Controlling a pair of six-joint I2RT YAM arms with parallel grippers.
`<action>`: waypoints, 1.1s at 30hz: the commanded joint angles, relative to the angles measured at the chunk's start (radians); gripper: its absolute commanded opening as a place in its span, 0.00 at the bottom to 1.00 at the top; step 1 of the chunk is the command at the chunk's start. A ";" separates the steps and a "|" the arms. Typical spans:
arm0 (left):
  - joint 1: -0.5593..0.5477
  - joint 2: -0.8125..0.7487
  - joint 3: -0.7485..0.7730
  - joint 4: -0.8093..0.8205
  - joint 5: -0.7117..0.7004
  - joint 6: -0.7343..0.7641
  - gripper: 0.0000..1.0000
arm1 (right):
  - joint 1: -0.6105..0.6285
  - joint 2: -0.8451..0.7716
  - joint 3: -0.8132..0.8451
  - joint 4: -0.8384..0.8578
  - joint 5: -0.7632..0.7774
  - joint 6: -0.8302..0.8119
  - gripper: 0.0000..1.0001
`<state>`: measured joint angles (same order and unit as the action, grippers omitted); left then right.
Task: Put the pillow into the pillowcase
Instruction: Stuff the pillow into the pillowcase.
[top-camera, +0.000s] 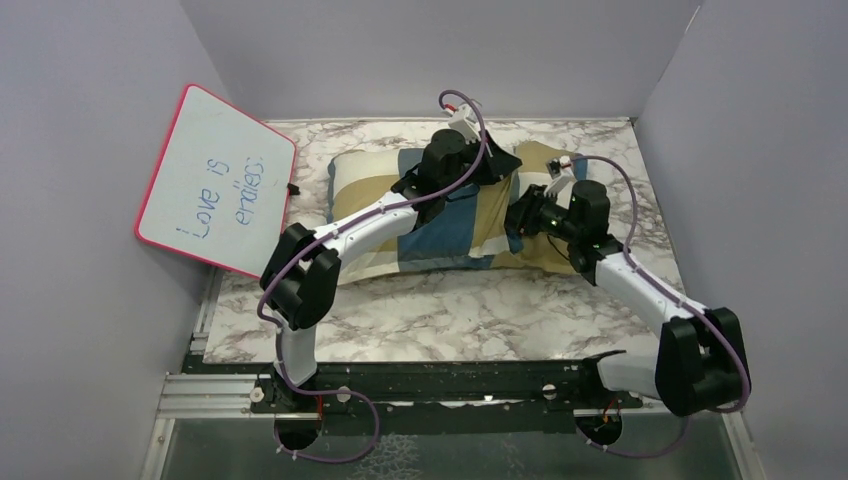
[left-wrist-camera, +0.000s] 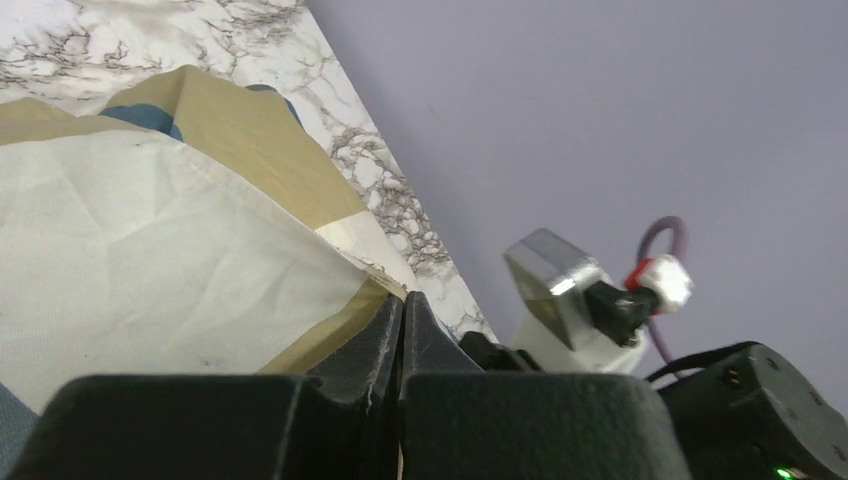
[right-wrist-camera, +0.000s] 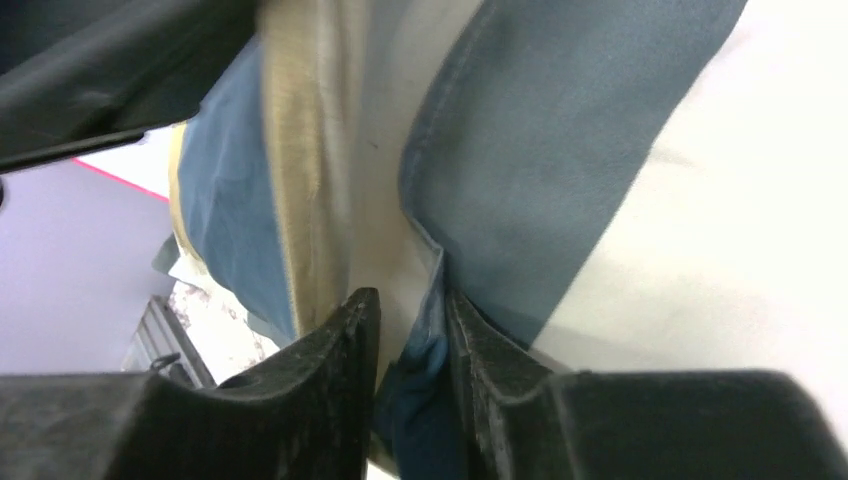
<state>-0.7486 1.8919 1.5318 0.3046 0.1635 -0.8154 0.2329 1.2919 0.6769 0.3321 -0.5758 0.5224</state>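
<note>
Checked blue, tan and cream pillowcase (top-camera: 455, 225) lying plump across the far middle of the marble table (top-camera: 450, 310), left tool (left-wrist-camera: 402, 305) pressed together on its tan edge, right tool (right-wrist-camera: 410, 310) opening around a blue fold, pink-rimmed whiteboard (top-camera: 215, 180) leaning at left

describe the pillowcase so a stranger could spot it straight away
Start at the marble table. Toward its far side, right of the pink-rimmed whiteboard, lies the pillowcase under both arms. Nothing else there shows big blue, tan and cream checked blocks.
</note>
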 joint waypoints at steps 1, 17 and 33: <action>-0.010 -0.006 0.054 0.045 -0.021 0.007 0.00 | 0.008 -0.152 0.056 -0.242 0.166 -0.039 0.43; -0.009 -0.013 0.065 0.011 -0.010 0.006 0.00 | 0.008 -0.242 0.044 -0.192 0.013 -0.114 0.66; -0.021 -0.053 0.053 -0.097 -0.025 0.079 0.21 | 0.008 -0.191 0.011 -0.124 -0.060 -0.001 0.01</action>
<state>-0.7586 1.8919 1.5482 0.2539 0.1570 -0.8009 0.2363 1.1873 0.6842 0.2844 -0.6781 0.4953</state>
